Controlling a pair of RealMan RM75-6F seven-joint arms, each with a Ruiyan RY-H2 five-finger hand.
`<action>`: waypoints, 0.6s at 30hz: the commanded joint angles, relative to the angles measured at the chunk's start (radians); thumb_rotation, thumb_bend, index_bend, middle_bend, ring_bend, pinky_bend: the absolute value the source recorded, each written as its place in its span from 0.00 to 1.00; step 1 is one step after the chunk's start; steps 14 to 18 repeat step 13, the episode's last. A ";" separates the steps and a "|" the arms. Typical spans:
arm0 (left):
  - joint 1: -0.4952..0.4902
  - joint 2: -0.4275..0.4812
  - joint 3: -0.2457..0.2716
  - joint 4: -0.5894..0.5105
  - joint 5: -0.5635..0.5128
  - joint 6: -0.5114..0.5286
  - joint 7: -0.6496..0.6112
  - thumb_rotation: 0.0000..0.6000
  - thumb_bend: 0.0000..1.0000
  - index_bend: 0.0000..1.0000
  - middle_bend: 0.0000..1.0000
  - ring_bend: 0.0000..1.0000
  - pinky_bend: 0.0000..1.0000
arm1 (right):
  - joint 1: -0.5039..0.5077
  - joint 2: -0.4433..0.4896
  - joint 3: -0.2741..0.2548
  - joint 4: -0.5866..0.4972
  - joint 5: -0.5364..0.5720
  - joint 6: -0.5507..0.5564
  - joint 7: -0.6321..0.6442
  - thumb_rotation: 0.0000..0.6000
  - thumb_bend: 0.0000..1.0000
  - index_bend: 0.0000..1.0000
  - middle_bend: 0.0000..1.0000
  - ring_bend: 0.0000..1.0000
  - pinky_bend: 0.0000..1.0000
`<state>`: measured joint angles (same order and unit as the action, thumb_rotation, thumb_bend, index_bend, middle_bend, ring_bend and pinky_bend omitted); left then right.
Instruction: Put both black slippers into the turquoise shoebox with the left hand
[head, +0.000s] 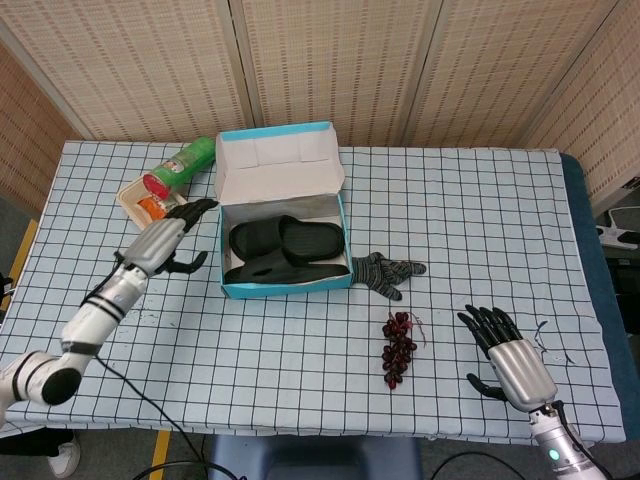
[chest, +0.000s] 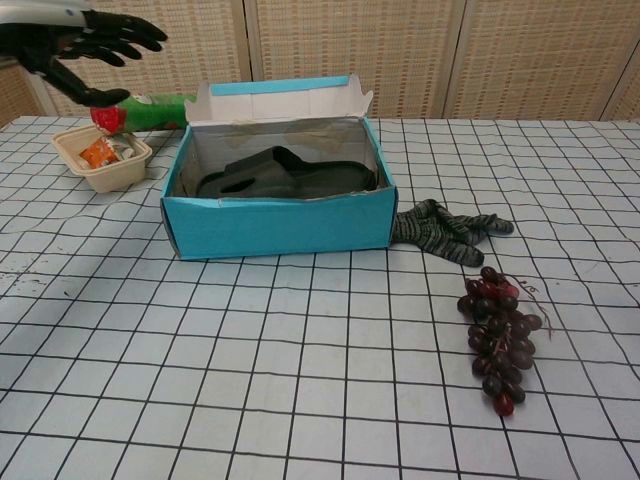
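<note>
Head view: 2 black foam slippers (head: 285, 250) lying side by side inside open turquoise cardboard shoebox (head: 285, 286), long axes roughly left-right across the box, lid flap standing up at the far side. Chest view agrees: slippers (chest: 285, 175) low on the box floor, below the rim of the shoebox (chest: 280, 226).

Left hand (head: 165, 238) just beside the box's left wall, outside it, not touching box or slippers. Fingers spread apart, nothing held. In chest view left hand (chest: 85, 50) raised well above table level, up at the top left corner, fingers splayed. Slippers lie to that hand's right and below it. Left hand far nearer the box than the other.

Right hand (head: 508, 357) resting near the table's front right corner, well apart from the box, fingers apart, empty.

Judgement: both slippers look placed, task likely complete; nothing left but parking the left arm. Only risk: clipping the box wall on the way out.

Other items: dark red grape bunch (head: 398, 346), grey knitted glove (head: 385, 272) touching the box's right side, beige snack tray (head: 150, 206), green tube with red cap (head: 180, 166).
</note>
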<state>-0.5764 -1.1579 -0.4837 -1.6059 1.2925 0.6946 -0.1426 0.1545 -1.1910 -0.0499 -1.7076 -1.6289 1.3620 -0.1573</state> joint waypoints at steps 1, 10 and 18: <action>0.427 -0.006 0.265 0.006 0.405 0.612 0.018 1.00 0.47 0.00 0.00 0.00 0.03 | -0.023 -0.070 0.030 0.044 0.050 0.029 -0.123 1.00 0.16 0.00 0.00 0.00 0.00; 0.526 -0.051 0.359 0.170 0.395 0.789 0.023 1.00 0.47 0.00 0.00 0.00 0.00 | -0.054 -0.103 0.036 0.029 0.045 0.092 -0.191 1.00 0.16 0.00 0.00 0.00 0.00; 0.524 -0.040 0.373 0.161 0.389 0.789 0.040 1.00 0.47 0.00 0.00 0.00 0.00 | -0.061 -0.099 0.037 0.022 0.046 0.100 -0.190 1.00 0.16 0.00 0.00 0.00 0.00</action>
